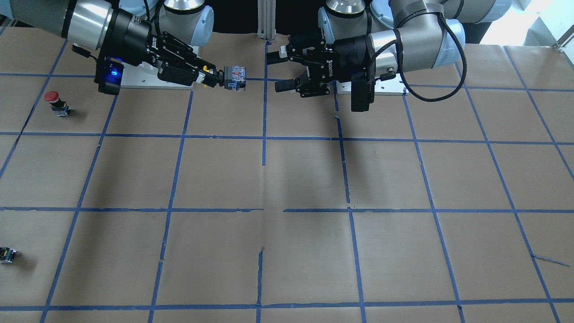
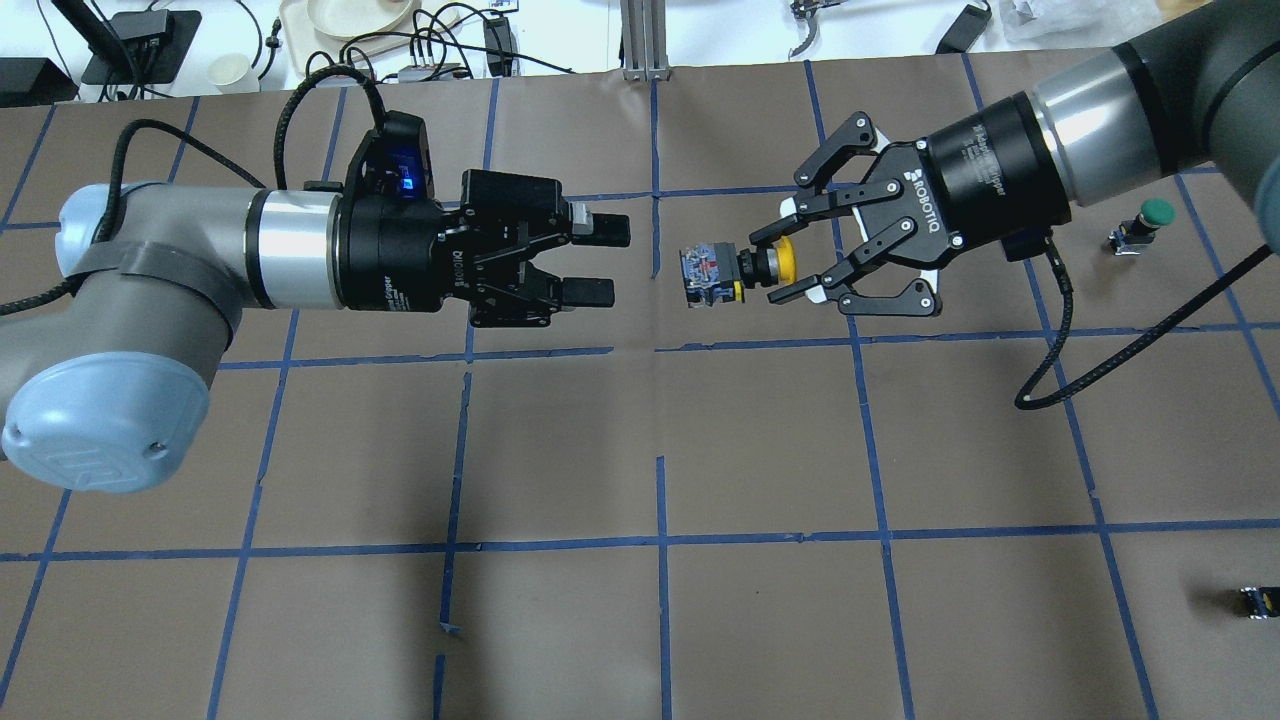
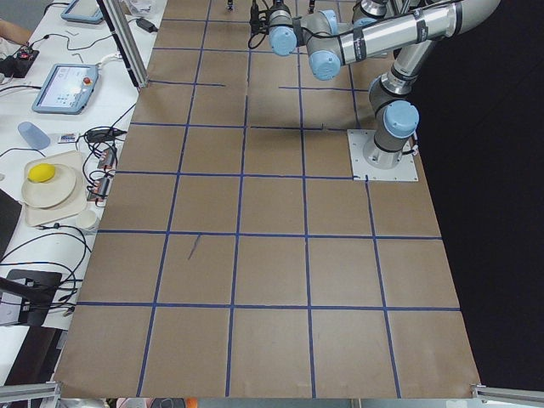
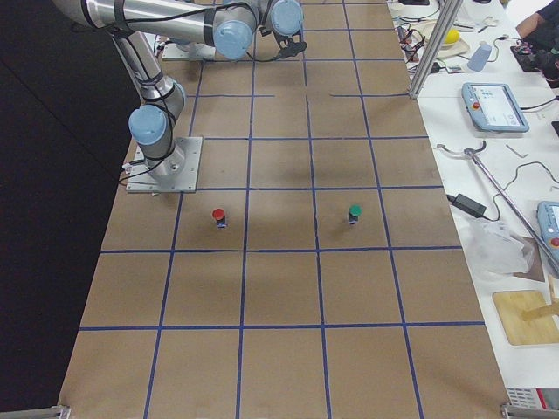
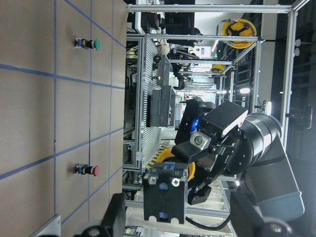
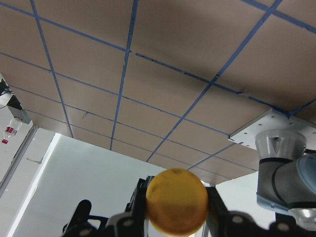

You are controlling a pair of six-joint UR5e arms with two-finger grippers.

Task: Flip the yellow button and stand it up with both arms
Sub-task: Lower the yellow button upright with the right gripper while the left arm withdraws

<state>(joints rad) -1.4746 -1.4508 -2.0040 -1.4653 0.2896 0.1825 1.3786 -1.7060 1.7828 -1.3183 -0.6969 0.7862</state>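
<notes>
Over table (image 2: pixel 760 440), ROBOTIQ right pincer (image 2: pixel 768 265) grips yellow button (image 2: pixel 732 274).

You are looking at the yellow button (image 2: pixel 722 274) lying sideways in mid-air. The right end effector (image 2: pixel 768 266) is gripping its yellow cap end, and its grey-black block is pointing at the left end effector (image 2: pixel 607 260), which is hovering near it, fingers spread, not touching.
</notes>
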